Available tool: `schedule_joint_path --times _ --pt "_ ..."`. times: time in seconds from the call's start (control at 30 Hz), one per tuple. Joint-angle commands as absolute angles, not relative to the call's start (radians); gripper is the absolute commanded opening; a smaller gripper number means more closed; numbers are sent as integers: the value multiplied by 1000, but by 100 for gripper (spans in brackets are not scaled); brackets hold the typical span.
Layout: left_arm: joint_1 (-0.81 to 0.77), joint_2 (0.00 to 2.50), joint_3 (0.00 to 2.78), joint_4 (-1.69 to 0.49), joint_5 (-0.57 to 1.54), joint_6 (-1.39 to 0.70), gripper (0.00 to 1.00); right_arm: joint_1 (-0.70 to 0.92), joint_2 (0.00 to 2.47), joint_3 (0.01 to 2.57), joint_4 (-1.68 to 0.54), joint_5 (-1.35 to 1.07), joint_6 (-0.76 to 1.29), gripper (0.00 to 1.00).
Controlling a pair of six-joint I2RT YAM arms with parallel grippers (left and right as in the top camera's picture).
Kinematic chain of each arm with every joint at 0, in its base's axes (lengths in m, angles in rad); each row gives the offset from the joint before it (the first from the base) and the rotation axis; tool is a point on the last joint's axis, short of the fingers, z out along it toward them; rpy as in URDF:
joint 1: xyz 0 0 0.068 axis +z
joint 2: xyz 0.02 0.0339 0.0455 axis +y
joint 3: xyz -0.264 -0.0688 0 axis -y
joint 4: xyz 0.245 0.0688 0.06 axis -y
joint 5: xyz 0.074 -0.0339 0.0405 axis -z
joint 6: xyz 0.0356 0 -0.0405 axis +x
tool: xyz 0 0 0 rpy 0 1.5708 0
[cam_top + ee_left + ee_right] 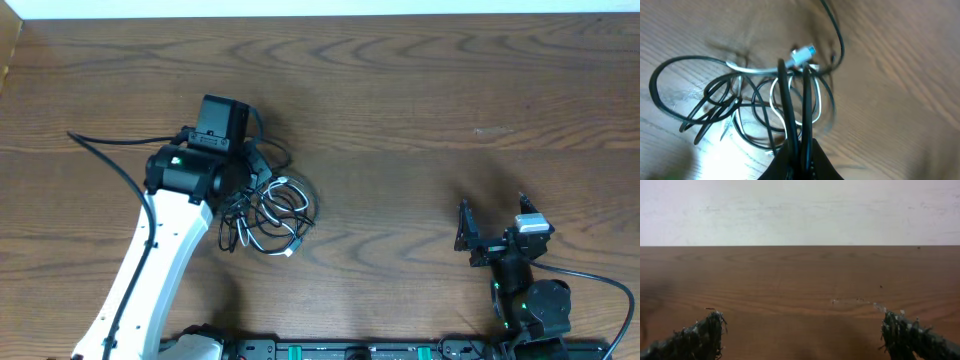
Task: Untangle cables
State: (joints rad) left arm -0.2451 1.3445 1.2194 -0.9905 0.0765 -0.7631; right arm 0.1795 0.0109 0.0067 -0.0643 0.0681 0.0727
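- Plainly, the untangling is judged to be at an early stage: the cables [270, 218] are heaped in one knot of crossing loops on the table [420, 120], left of centre
- No cord is seen laid out apart from the others, so nothing can be counted as finished
- The left gripper [799, 147] is closed tight above the far edge of the knot, and two black strands [785, 100] are seen rising from between its fingers; a pinch on black cable is judged, though which cord is pinched cannot be told
- The right gripper [805, 342] is held with its jaws spread wide and nothing between them, well apart from the knot, at the right side of the table
- What is left, as judged: each cord has to be drawn free of the knot and laid by itself, so nearly the whole task is to be done
- One white cable [801, 55] is counted, its plug with a bluish tip lying at the far side of the knot
- The black cables [670, 82] cannot be counted with certainty; more than one is suggested by the many loops and loose ends
- Two arms [160, 250] and two grippers are counted
- Two thicker cords [100, 150], one at each arm, are not reckoned among the cables
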Motion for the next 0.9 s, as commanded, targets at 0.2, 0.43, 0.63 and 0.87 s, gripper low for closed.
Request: schedule_joint_path --times 0.2,0.43,0.63,0.87 --pt "-248 1412 1198 -1032 98 -772 8 175 6 6 -68 76 85 99" --pt "-296 1483 1198 -1031 105 -764 8 175 6 6 -68 76 85 99" --pt "-357 1573 1198 -1004 104 -760 7 175 6 6 -68 76 85 99" --pt "-402 1697 1198 -982 105 -760 8 175 6 6 -68 76 85 99"
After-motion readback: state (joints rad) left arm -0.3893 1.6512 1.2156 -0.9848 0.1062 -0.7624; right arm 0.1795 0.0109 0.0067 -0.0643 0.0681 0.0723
